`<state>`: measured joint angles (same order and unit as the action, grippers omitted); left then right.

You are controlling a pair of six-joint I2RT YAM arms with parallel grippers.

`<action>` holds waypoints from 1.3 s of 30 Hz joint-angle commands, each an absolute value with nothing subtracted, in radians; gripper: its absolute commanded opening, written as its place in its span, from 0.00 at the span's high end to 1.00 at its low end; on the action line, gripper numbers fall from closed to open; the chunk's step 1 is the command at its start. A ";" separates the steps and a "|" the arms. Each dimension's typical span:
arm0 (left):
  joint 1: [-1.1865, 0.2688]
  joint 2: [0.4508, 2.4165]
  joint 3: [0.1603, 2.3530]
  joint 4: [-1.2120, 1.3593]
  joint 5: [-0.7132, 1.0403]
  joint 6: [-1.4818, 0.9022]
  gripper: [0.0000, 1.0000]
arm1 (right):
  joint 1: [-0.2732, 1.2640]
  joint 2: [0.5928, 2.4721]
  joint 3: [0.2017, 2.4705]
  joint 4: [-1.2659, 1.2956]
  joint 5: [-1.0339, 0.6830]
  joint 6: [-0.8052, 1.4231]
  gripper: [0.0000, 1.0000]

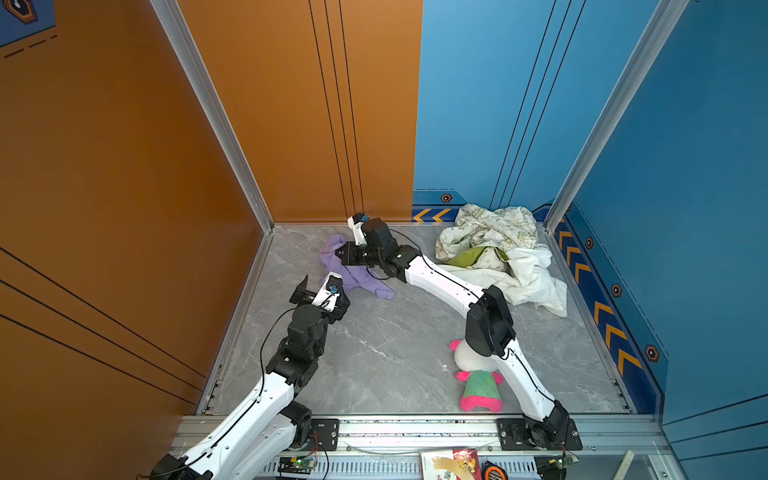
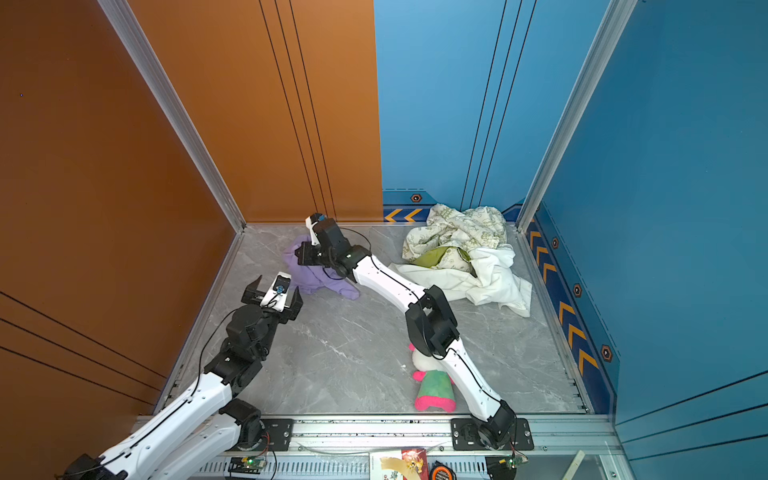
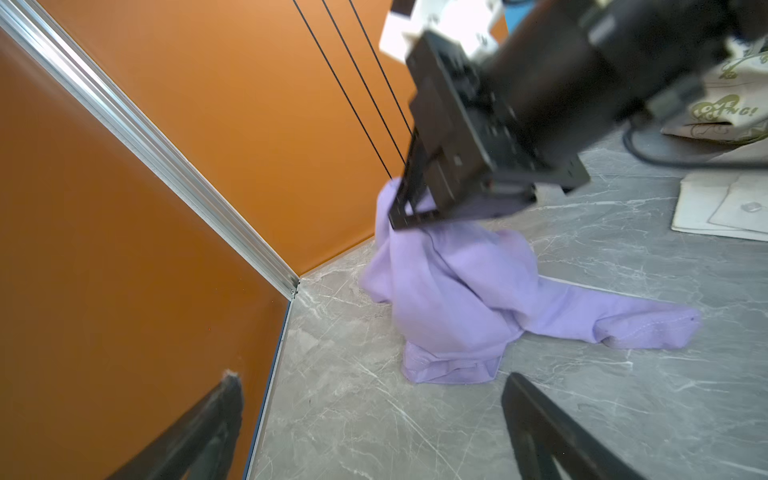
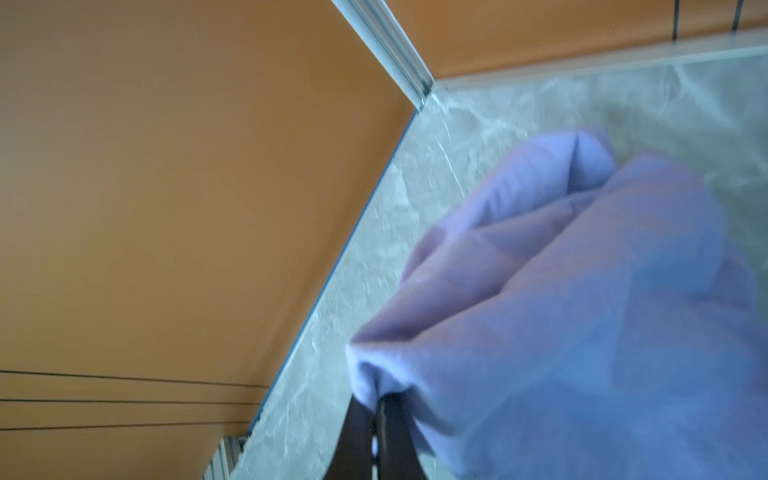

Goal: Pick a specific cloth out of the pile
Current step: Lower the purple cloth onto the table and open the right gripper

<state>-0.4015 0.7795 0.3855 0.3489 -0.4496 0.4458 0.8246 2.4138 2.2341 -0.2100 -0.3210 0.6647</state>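
Cloth (image 1: 361, 279) lies near the far left corner of the table (image 1: 395, 353), well apart from the pile (image 1: 494, 245). Its top fold is raised and its tail trails flat. Right gripper (image 4: 376, 415) is pinched tight on that fold, likely to carry it clear. Left gripper (image 3: 374, 432) is spread wide and empty, just beside the cloth, probably ready to assist.

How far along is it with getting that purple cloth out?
Done: the lavender cloth is apart from the pile, near the far corner. In hand: the right gripper is shut on its top fold, the rest trailing on the table. Left: probably just releasing it; the left gripper hangs open nearby.
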 commanded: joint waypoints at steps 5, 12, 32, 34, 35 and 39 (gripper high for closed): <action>-0.406 0.739 0.351 0.423 -0.499 0.457 0.02 | 0.858 2.381 2.058 -0.252 -0.316 0.607 0.98; -0.405 0.707 0.330 0.460 -0.513 0.466 0.02 | 0.880 2.403 1.974 -0.252 -0.316 0.620 0.97; -0.366 0.677 0.329 0.468 -0.564 0.365 0.02 | 0.936 2.456 1.888 -0.282 -0.338 0.671 0.87; -0.358 0.676 0.334 0.460 -0.564 0.348 0.02 | 0.936 2.457 1.882 -0.284 -0.346 0.680 0.86; -0.354 0.676 0.336 0.456 -0.562 0.342 0.02 | 0.937 2.456 1.881 -0.286 -0.349 0.683 0.86; -0.335 0.680 0.344 0.437 -0.555 0.314 0.02 | 0.936 2.434 1.878 -0.288 -0.356 0.683 0.82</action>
<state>-0.3481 0.6861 0.3401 0.4511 -0.5396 0.3573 0.9306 2.4294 1.8961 -0.2459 -0.3408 0.6708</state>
